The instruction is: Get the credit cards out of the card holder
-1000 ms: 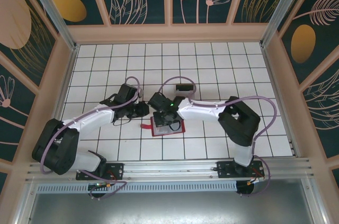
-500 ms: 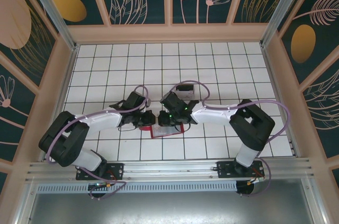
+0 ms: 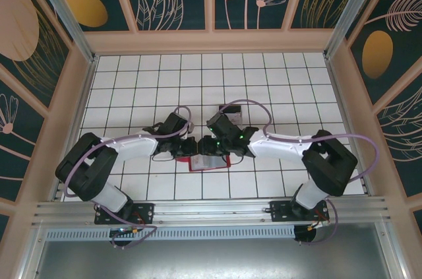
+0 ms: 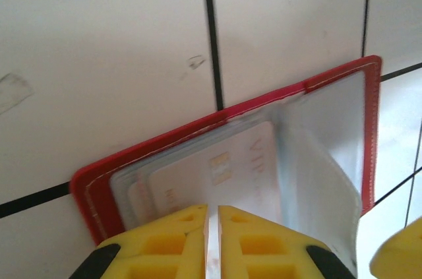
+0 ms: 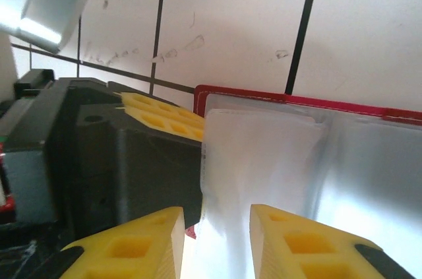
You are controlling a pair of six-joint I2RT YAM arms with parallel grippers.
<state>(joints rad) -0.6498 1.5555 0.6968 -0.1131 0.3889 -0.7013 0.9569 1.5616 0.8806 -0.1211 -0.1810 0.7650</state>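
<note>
Left wrist view has the best look at it: the card holder [image 4: 92, 200] lies open on the tabletop [image 4: 99, 41] straight ahead of the left jaws. It's a red rim around a stack of greyish clear sleeves, and a pale credit card [image 4: 224, 173] with gold lettering sits tucked in one of them. The left jaws are squeezed nearly together on the holder's near edge with just a thin pale sliver between them, and I can't tell if that sliver is sleeve or card edge. Over in the right wrist view one loose sleeve [image 5: 264, 154] stands up between the right jaws, which are apart and not visibly pressing on it.

So I'd say the left side anchors the wallet, right side has opened and is about to back away. Looks like no card is out yet, so the job's barely begun. The next move probably has the right jaws draw away to the right while the left jaws move across the holder.

Count: one card holder and one pale card I'm sure of, though I can't tell whether more hide behind it. The sleeves are too layered to number. There's also one clear plastic box [image 5: 49, 2], ahead and left of the right jaws
</note>
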